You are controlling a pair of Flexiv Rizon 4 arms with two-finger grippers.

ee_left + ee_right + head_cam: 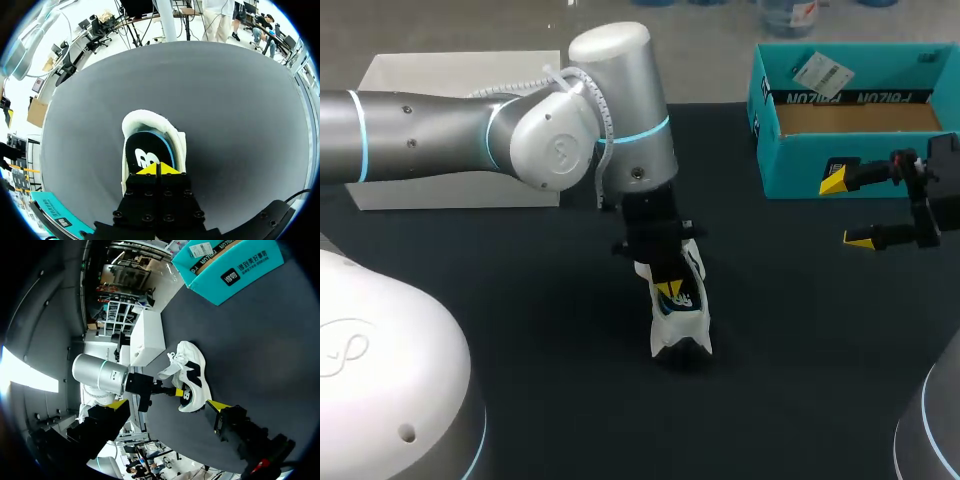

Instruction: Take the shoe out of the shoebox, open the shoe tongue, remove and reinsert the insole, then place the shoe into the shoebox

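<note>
From the head view, my left arm (470,130) comes in over the table's left edge. My left gripper (668,290) points down into the white shoe (680,320), which sits near the middle of the black table (520,290). The teal shoebox (850,165) stands open at the far right corner, and a white box (460,75) stands at the far left. My right gripper (847,208) hangs just in front of the shoebox by the right edge, its fingers spread wide and holding nothing.

In the left wrist view, my left gripper (159,169) has its yellow tips pressed together at the near end of the black insole (145,150), which lies inside the shoe (129,125). I cannot tell whether the tips pinch it. A corner of the shoebox (55,216) shows beside the gripper.

In the right wrist view, my right gripper (167,405) is wide open, and the shoe (192,375) lies ahead of it, apart from both fingers. My left arm (100,375) reaches into the shoe's opening. The shoebox (235,270) and the white box (145,337) stand farther off
</note>
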